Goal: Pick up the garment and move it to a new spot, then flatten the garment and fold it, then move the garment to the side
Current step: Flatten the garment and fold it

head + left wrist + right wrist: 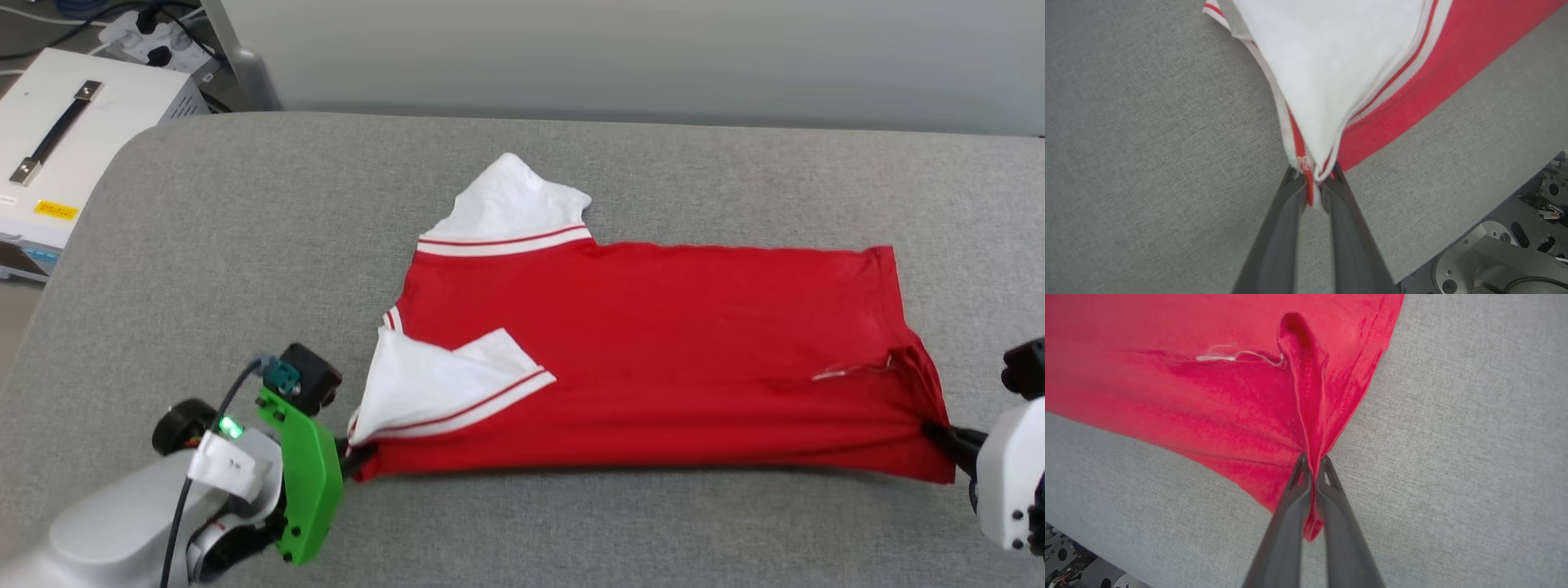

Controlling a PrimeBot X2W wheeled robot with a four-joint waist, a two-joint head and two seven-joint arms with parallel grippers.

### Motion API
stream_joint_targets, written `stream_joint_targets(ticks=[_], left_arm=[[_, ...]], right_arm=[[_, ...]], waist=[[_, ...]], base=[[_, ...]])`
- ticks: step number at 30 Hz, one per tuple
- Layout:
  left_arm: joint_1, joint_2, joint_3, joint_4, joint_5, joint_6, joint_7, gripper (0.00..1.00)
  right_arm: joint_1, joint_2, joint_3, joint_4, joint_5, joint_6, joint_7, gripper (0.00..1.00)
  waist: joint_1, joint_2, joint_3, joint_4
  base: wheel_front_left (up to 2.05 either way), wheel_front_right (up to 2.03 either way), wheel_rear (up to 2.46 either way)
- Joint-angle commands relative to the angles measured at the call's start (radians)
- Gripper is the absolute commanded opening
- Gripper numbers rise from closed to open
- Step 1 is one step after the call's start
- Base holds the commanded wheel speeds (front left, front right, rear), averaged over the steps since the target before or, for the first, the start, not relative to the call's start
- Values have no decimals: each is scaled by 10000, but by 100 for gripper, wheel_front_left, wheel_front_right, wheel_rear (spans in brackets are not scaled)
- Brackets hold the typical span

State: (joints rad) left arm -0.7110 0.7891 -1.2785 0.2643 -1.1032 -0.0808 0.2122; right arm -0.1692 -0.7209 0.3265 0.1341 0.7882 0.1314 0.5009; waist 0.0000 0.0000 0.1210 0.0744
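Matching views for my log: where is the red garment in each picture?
Head view: garment centre, held between left gripper and right gripper.
Left wrist view: top, white sleeve pinched at fingertips.
Right wrist view: upper left, red hem pinched.
Shared landmark: grey tabletop.

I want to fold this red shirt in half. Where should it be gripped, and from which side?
Probably best to grip the shirt at its two near corners: the sleeve end for the left gripper, the hem end for the right gripper, each coming in low from outside. It lies flat and sideways, so both corners are exposed.
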Motion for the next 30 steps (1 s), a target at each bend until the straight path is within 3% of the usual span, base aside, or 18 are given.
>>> stream_joint_targets(ticks=[1, 13, 23, 24, 25, 26, 30], left_arm=[[271, 190, 4, -117, -101, 158, 44, 0], [1395, 564, -6, -1254, -180, 918, 383, 0], [1412, -42, -10, -286, 301, 927, 452, 0], [1420, -94, -10, -218, 341, 928, 389, 0], [1431, -140, -2, -157, 379, 948, 293, 42], [1423, -161, -1, -119, 480, 984, 174, 100], [1379, -92, -3, -198, 1039, 1114, -173, 100]], right_arm=[[318, -88, -182, -102, 33, -7, -9, 0], [2228, 471, -1716, -901, -341, -7, 529, 0], [2132, 1200, -1561, 557, -1128, -7, 50, 0], [2136, 1277, -1568, 647, -1151, -7, -134, 33], [2144, 1359, -1588, 716, -1181, -7, -380, 100], [2153, 1428, -1657, 758, -1245, -7, -664, 100], [2260, 1656, -2019, 691, -1660, -7, -1768, 100]], waist=[[0, 0, -83, -10], [0, 0, 184, -188], [0, 0, 506, -96], [0, 0, 461, -80], [0, 0, 390, -69], [0, 0, 301, -52], [0, 0, -44, 14]], base=[[0, 0, 0], [0, 0, 0], [0, 0, 0], [0, 0, 0], [0, 0, 0], [0, 0, 0], [0, 0, 0]])
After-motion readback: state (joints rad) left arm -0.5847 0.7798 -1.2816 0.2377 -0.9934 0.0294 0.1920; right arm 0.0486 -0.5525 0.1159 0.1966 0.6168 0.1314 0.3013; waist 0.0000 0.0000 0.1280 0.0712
